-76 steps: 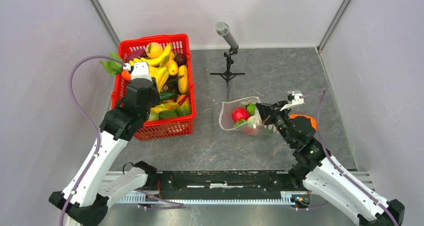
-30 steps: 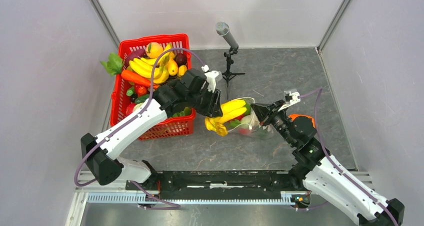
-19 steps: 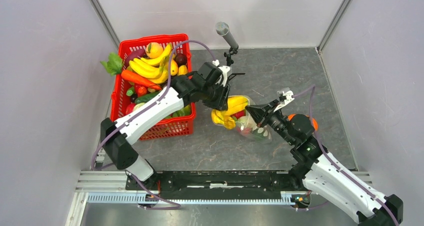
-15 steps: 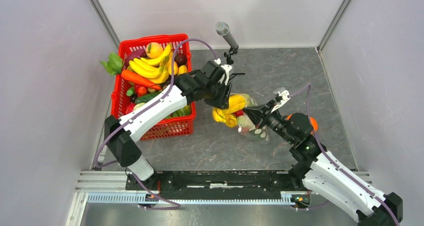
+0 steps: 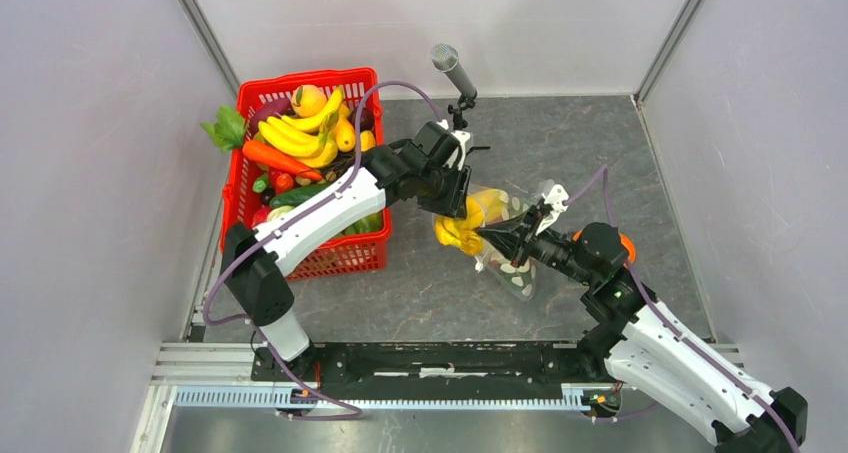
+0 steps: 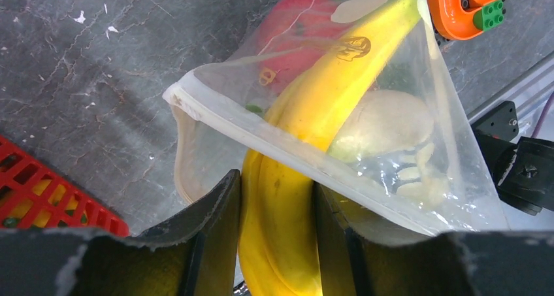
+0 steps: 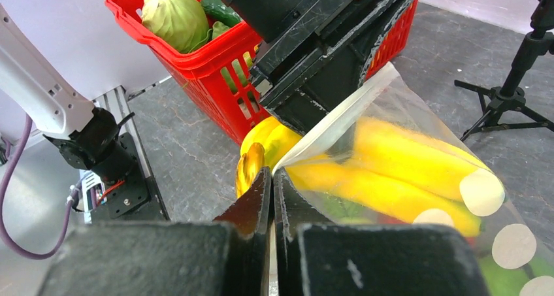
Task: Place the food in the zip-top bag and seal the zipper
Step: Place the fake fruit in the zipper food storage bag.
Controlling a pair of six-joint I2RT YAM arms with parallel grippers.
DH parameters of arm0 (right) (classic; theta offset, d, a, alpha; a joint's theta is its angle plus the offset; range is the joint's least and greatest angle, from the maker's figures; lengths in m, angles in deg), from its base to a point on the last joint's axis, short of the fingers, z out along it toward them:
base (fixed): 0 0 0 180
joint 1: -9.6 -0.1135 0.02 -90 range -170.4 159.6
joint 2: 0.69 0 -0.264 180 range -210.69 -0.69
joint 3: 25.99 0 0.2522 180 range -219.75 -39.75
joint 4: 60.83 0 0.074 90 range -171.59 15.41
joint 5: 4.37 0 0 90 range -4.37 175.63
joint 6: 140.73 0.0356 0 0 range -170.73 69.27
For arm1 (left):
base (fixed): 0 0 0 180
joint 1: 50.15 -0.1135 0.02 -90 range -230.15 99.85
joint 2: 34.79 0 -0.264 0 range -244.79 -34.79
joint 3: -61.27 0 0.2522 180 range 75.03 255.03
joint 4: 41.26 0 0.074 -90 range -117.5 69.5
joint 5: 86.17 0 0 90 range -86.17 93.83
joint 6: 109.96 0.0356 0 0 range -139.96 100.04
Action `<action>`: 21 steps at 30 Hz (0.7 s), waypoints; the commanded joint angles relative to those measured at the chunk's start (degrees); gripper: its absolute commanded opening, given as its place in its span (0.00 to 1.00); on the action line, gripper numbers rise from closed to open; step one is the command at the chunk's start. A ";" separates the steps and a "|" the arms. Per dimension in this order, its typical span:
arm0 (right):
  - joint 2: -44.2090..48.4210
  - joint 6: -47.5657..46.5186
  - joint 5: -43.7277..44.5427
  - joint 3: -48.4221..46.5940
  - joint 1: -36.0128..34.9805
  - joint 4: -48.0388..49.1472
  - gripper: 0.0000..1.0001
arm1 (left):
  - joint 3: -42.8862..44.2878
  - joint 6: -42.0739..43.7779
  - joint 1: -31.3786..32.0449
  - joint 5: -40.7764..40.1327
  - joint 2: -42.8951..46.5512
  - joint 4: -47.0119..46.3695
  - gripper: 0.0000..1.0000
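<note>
The left gripper is clamped on yellow bananas, whose far ends sit inside the dotted bag, right of the red basket. The right gripper, jaws together, pinches the bag's white zipper strip.

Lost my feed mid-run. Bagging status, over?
Left gripper shut on bananas, partway into zip-top bag. Right gripper shut on its zipper, holding the mouth open. Nothing else blocking the mouth.

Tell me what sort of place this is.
Probably a lab recording booth: plain walls box in a grey tabletop, a microphone stands on a tripod, and robot arms are bolted to a metal rail.
</note>
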 commanded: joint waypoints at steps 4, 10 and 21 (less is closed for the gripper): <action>0.40 -1.64 -7.58 -2.92 -0.52 3.17 0.03 | -0.44 -6.44 0.02 -8.09 -0.56 -5.21 0.40; 0.59 -3.54 -9.77 -3.87 -0.54 0.82 0.03 | 0.25 -7.27 -0.25 -14.23 0.24 -5.12 0.47; 0.76 7.50 -1.37 -0.84 -0.83 9.29 0.02 | -4.64 -16.78 -0.22 -18.16 1.23 -15.52 0.49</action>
